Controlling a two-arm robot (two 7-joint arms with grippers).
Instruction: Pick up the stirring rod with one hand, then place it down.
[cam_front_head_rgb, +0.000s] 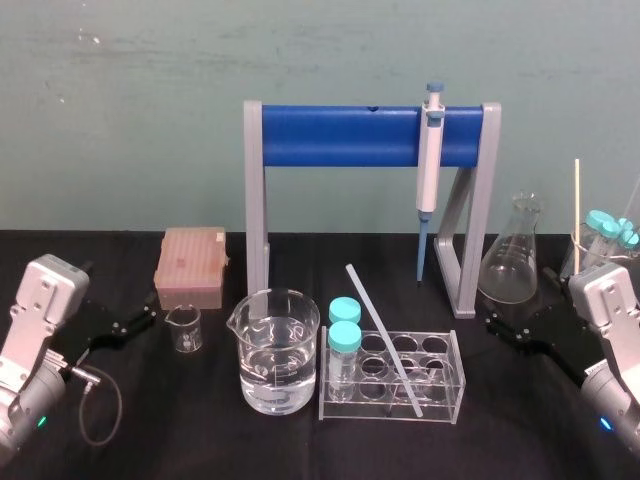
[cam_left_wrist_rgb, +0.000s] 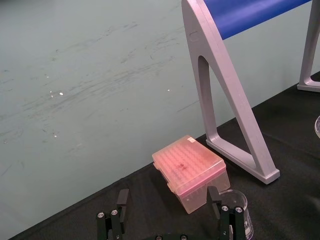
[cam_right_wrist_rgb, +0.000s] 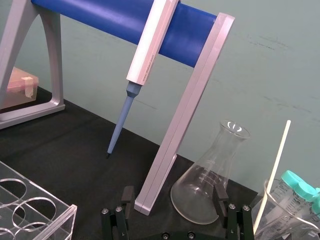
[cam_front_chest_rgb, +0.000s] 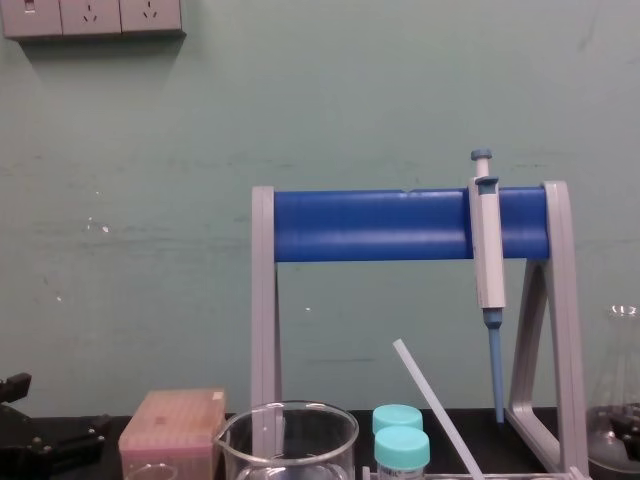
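The stirring rod is a pale translucent stick leaning in the clear tube rack at the table's middle, its upper end pointing back and left. The chest view has the rod rising in front of the stand. My left gripper rests at the table's left side, open and empty, facing the pink box; its fingers stand wide apart. On the right side, well away from the rod, my right gripper is also open and empty. Its fingers frame the conical flask.
A blue-and-grey stand holds a grey-and-blue pipette behind the rack. A large beaker of water, two teal-capped tubes, a small beaker and a pink box stand left of centre. At far right a beaker holds a thin stick.
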